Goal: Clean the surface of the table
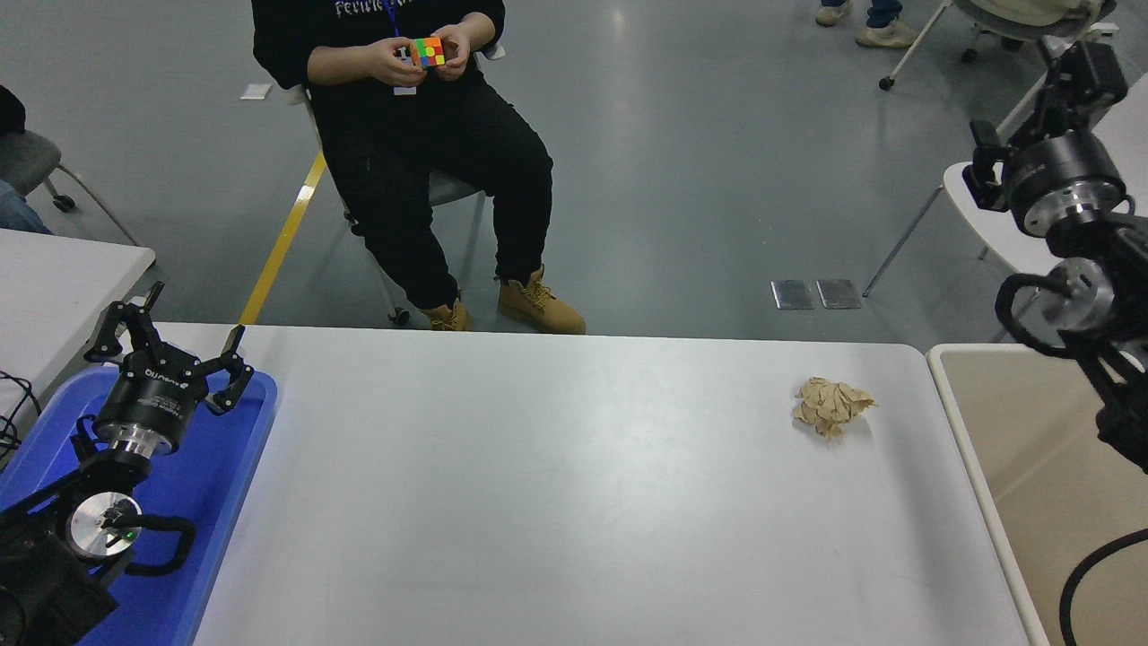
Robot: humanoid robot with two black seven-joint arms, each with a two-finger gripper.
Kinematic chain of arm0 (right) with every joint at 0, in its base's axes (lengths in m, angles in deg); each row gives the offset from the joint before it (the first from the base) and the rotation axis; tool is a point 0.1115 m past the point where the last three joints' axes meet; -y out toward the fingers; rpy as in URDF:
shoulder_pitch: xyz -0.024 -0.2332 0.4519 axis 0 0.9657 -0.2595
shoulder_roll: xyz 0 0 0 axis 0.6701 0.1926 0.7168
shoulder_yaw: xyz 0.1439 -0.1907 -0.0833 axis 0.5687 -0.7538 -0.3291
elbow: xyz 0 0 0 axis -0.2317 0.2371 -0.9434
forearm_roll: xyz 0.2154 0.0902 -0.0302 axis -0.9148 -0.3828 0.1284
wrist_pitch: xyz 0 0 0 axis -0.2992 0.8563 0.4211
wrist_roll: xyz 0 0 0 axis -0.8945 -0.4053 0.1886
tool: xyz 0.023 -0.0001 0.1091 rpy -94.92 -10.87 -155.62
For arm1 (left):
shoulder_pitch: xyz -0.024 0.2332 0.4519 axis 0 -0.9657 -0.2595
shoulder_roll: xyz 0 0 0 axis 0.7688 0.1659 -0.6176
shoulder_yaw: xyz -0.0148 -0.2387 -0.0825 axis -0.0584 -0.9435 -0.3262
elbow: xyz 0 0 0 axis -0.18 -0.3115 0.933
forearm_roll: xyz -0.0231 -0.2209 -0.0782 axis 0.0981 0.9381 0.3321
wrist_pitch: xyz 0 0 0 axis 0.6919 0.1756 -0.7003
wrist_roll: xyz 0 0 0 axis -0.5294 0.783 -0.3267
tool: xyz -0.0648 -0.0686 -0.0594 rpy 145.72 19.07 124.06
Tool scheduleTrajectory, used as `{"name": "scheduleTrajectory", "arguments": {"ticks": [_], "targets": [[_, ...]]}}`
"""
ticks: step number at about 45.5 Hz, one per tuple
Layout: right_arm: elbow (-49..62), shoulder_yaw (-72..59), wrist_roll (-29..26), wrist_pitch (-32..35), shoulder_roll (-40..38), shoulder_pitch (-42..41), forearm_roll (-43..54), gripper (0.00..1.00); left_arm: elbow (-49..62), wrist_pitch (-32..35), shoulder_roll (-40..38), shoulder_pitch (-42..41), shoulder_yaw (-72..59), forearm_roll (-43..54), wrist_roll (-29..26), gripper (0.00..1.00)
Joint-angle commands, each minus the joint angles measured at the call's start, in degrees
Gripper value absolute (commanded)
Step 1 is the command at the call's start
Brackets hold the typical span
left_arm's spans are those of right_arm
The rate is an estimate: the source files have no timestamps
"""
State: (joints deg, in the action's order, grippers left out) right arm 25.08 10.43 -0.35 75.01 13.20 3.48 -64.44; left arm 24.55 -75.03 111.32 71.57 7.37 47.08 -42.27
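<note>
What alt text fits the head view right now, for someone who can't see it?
A crumpled brown paper wad lies alone on the white table surface, near a beige bin. The right tool is raised above the bin; the left tool sits parked, open, over a blue tray.

The large white smooth tabletop [556, 484] bears a crumpled brown paper wad [830, 405] near its far right corner

Seated person [421, 135] turning colourful cube [429, 52]; beige bin [1040, 502].
</note>
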Motion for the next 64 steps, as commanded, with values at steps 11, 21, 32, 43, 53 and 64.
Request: {"name": "scheduleTrajectory", "arguments": {"ticks": [11,21,32,43,53,64], "targets": [[1.47,-0.64,4.67,0.58,5.87,10.60,0.51,0.99,0.01,0.00,-0.02,0.00,0.00,-0.01,0.00,1.00],[1.56,-0.55,5.11,0.50,5.96,10.34,0.51,0.99,0.01,0.00,0.07,0.00,0.00,-0.01,0.00,1.00],[2.35,-0.64,5.11,0.41,5.43,9.81,0.25,0.99,0.01,0.00,-0.02,0.00,0.00,-0.01,0.00,1.00],[2.44,-1.43,5.11,0.50,3.06,6.83,0.77,0.99,0.01,0.00,-0.02,0.00,0.00,-0.01,0.00,1.00],[4.02,-23.81,5.11,0.67,-5.29,-4.77,1.91,0.98,0.01,0.00,-0.02,0.00,0.00,-0.01,0.00,1.00],[8.76,-45.53,5.20,0.58,-8.11,-15.84,20.79,0.98,0.01,0.00,0.07,0.00,0.00,-0.01,0.00,1.00]]}}
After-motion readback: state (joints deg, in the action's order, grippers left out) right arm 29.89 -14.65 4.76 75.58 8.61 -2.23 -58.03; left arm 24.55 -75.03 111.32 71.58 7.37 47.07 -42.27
